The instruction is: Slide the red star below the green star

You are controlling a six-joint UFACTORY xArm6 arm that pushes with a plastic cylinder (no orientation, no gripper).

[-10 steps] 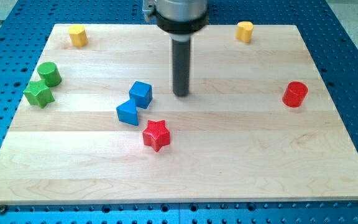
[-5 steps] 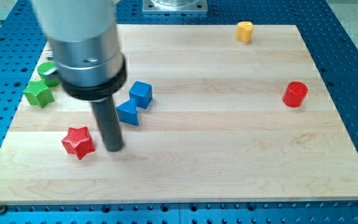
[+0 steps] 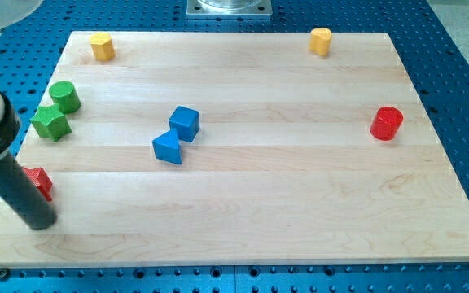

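The red star (image 3: 41, 181) lies near the board's left edge, partly hidden behind my rod. The green star (image 3: 51, 123) sits above it, toward the view's top, with a gap between them. My tip (image 3: 41, 223) rests on the board just below the red star, at the lower left; whether it touches the star I cannot tell.
A green cylinder (image 3: 64, 96) touches the green star's upper right. A blue cube (image 3: 184, 123) and a blue triangular block (image 3: 167, 148) sit mid-board. Yellow blocks lie at the top left (image 3: 102, 46) and top right (image 3: 322, 41). A red cylinder (image 3: 387, 124) is at the right.
The rod swept from the board's middle to the lower left. The red star slid left from mid-board to the left edge, under the green star.
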